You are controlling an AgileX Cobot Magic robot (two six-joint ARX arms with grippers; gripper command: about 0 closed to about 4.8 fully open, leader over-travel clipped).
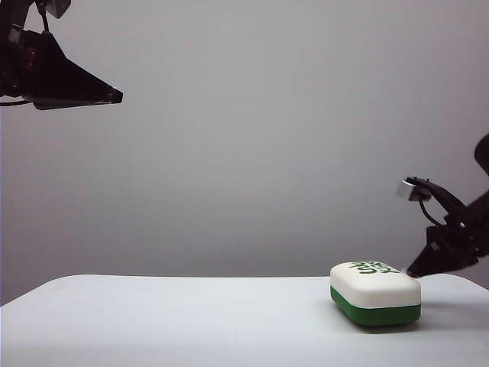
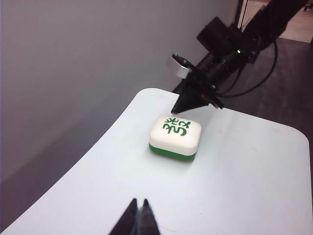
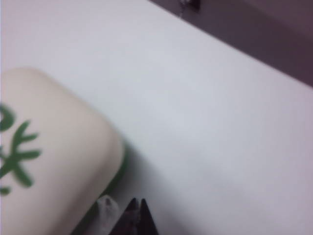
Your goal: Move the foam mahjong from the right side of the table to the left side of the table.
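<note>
1. Currently, right end effector: black, two-fingered, fingers brought together to a single point, nothing between them. It sits low over the right end of the plain white smooth surface, its tip at the far right edge of the block's top; whether it touches cannot be told.
2. Left end effector: black, fingers likewise together and holding nothing, raised high above the left end of the surface, well apart from the block.
3. Foam mahjong: large rounded rectangular soft block, white upper layer, dark green base, green character on top. It lies flat on the right side of the surface, not yet moved.
4. Step in hand, as judged: the right end effector engaging the block. With the fingers together, a sideways push looks likelier than a pinch. Contact low and central on the block's end should limit tipping or swivelling; soft foam may dent and slip under a pointed tip.
5. Containers: none in view.
</note>
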